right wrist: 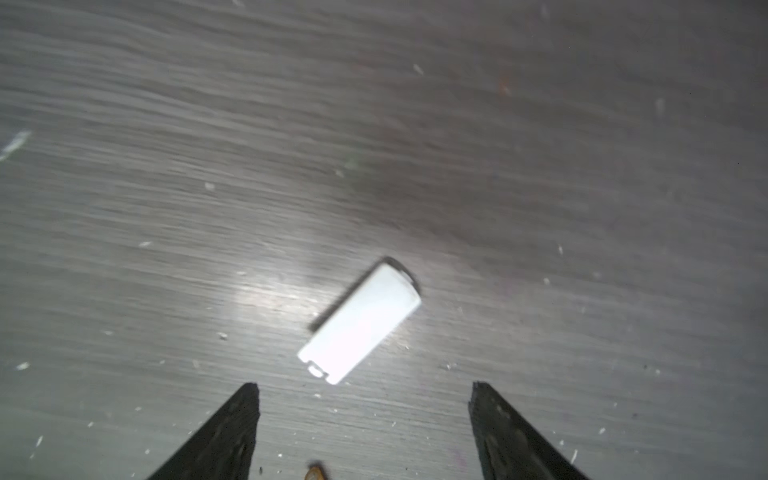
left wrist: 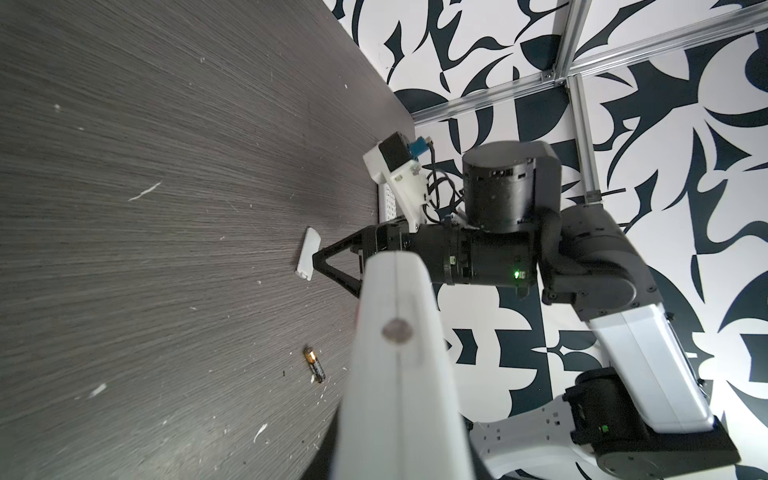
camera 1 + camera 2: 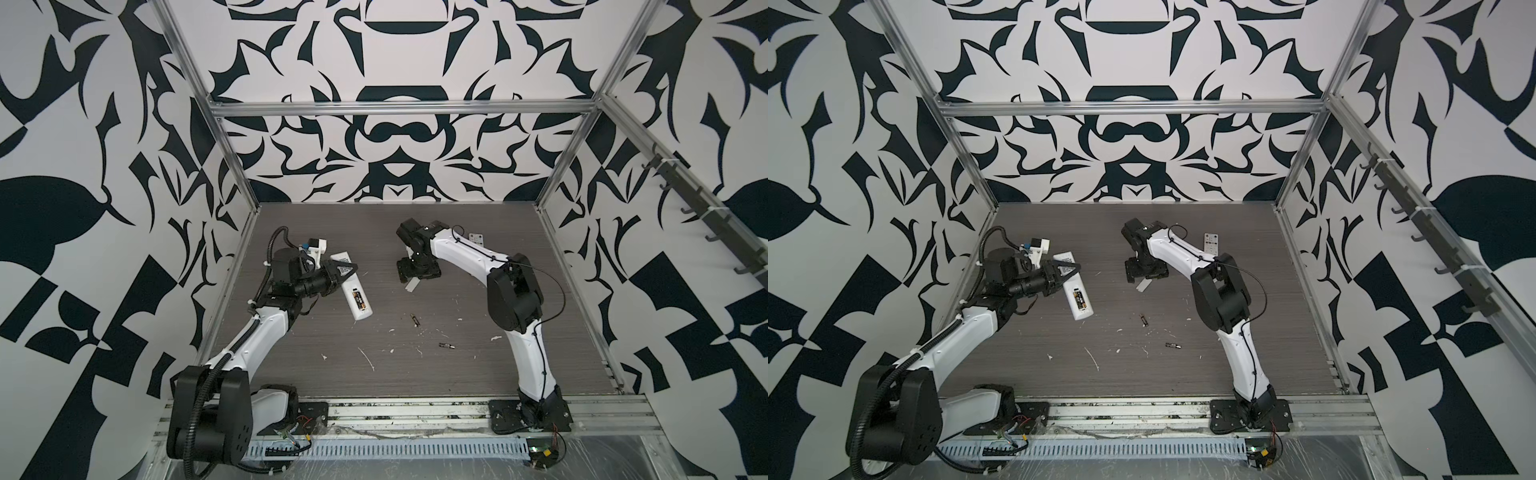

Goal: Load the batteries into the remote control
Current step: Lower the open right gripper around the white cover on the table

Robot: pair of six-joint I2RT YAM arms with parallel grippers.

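Left claw [image 3: 348,269]: clamped shut across the remote [image 3: 360,305], whose open bay faces up with two batteries [image 3: 357,298] seated side by side. Right claw [image 1: 363,388]: jaws wide apart, holding nothing, poised above the cover [image 1: 359,320] lying flat on the table [image 3: 374,374]. Third battery [image 3: 414,320] and fourth battery [image 3: 446,345] lie loose mid-table, well apart.

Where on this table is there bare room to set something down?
Barest: the table along the back wall, and its near strip beside the front rail, only white flecks there. Crowded: the middle, with the remote in the left gripper, the battery cover and two loose batteries.
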